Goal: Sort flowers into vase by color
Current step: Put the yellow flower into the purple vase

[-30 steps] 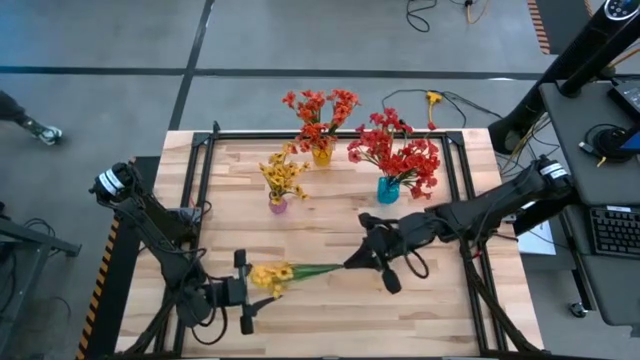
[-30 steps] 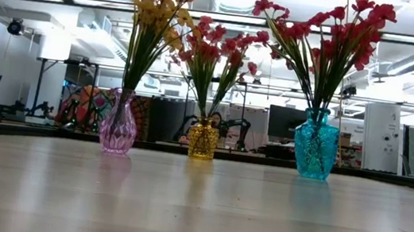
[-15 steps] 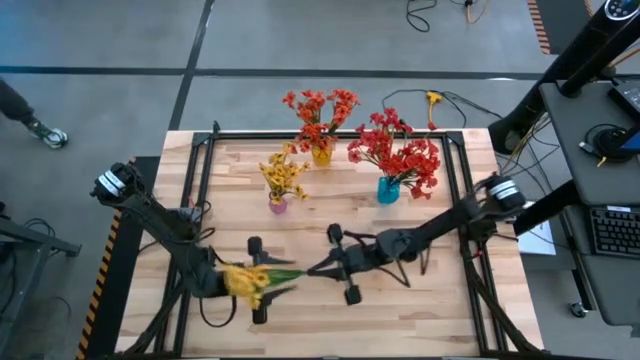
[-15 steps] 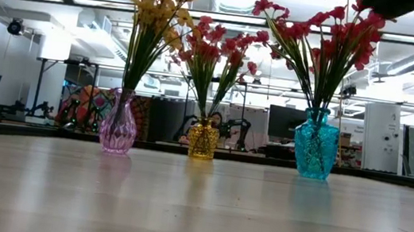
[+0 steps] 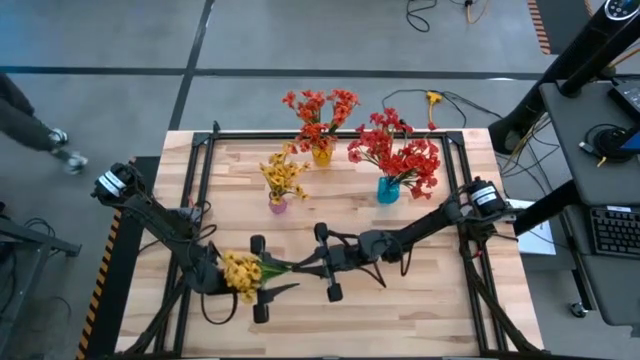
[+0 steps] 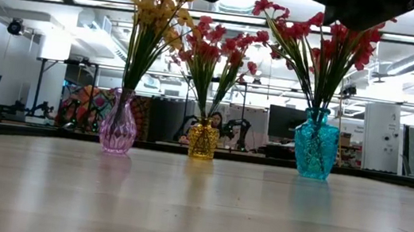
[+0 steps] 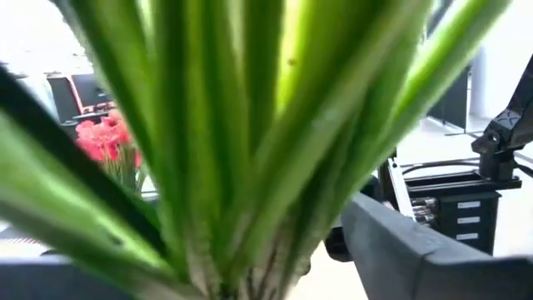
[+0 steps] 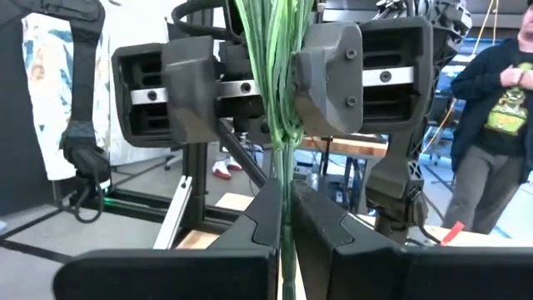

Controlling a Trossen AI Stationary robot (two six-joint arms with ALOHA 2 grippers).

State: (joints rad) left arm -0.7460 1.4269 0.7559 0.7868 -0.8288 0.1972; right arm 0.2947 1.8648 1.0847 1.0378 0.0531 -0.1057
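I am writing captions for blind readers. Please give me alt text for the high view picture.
Seen from above, the right gripper holds and the left gripper is closing on one yellow flower spray over the wooden table's front. Behind stand three vases of flowers: yellow, orange-red and red.

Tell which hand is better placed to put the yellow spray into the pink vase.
Probably left. The left hand is at the blossoms of the yellow spray, nearer the pink vase; the right hand grips the stem farther down.
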